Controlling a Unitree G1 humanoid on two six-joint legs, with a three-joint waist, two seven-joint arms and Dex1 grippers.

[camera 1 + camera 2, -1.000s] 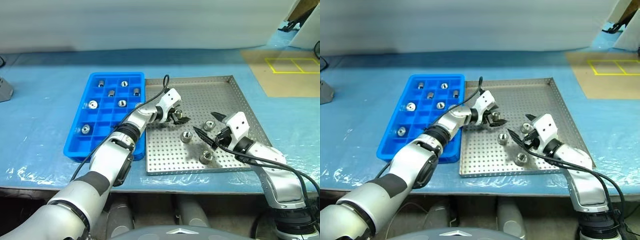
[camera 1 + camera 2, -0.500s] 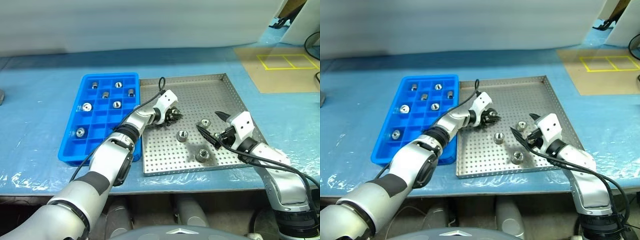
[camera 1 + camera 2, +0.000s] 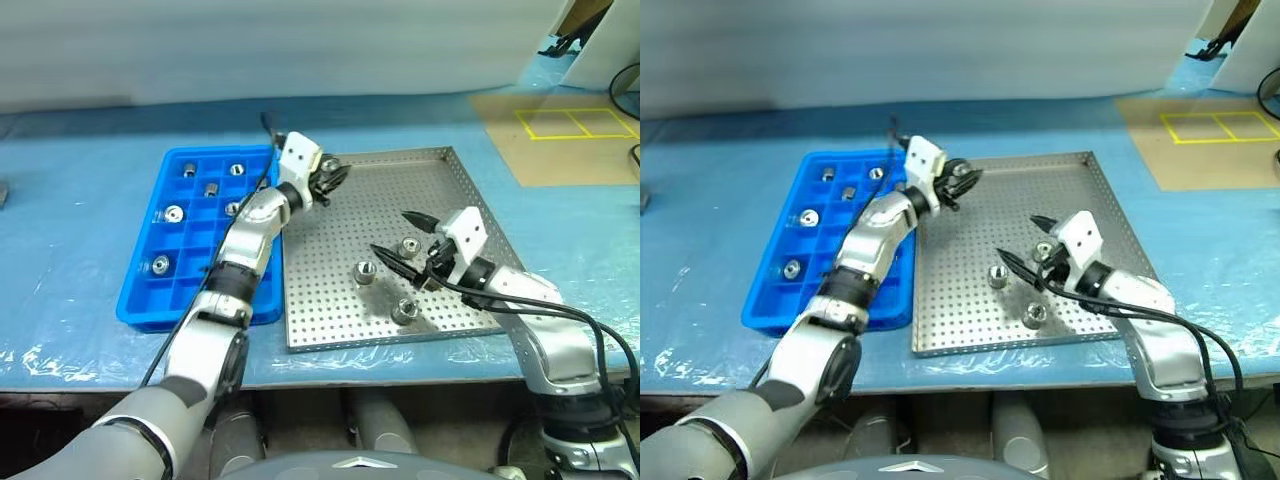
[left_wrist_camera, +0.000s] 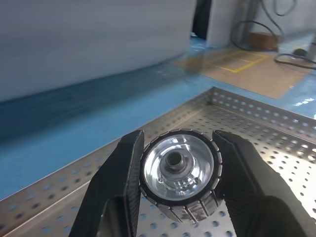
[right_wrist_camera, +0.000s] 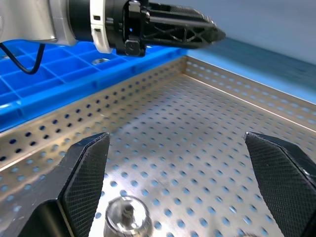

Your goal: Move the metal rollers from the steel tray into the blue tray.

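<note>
My left claw (image 4: pixel 177 170) is clamped on one roller (image 4: pixel 178 174), raised over the steel tray (image 3: pixel 440 160) beside the blue tray (image 3: pixel 150 300). My right claw (image 3: pixel 405 240) gapes wide above three rollers (image 3: pixel 366 271) lying below it.

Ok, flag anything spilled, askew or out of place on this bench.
Nothing stands out. Three metal rollers sit upright on the steel tray, seven more each in their own compartment of the blue tray, and the left gripper holds one squarely.

blue-covered table (image 3: pixel 90 150) — blue tray (image 3: pixel 152 300), steel tray (image 3: pixel 450 180)
</note>
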